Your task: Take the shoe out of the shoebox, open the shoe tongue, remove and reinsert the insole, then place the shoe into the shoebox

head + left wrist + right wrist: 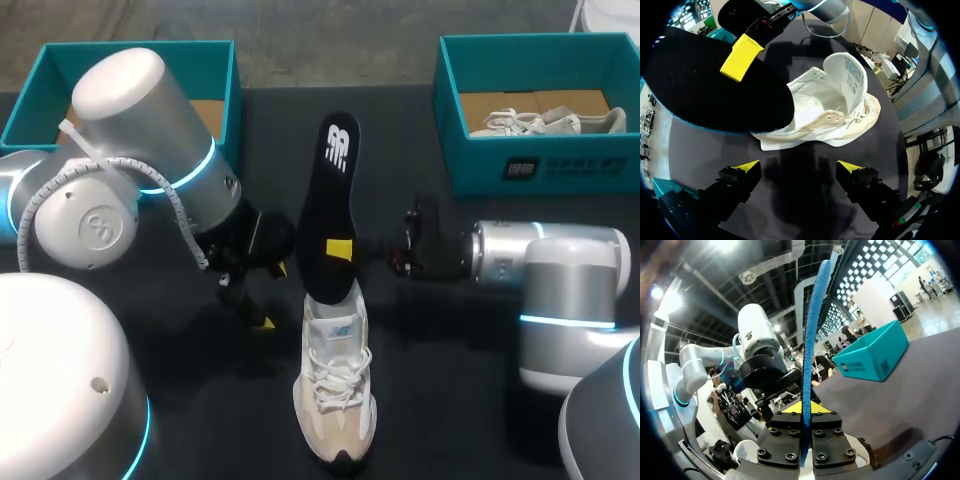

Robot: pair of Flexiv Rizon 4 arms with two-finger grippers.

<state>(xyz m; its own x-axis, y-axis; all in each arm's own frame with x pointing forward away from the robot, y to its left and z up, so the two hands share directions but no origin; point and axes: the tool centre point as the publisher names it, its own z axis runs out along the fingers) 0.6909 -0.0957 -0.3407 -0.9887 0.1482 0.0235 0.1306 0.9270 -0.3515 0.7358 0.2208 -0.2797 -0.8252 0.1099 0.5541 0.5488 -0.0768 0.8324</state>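
Dark tabletop (200,400); white shoe (545,122) inside right shoebox (540,168)

— What carries everything?
— A black table (450,330).
— And directly on it?
— A white shoe (335,400) near the middle, on its sole, toe towards the near edge. At the far side stand the left shoebox (30,100) and the right shoebox (540,165), both teal, well apart
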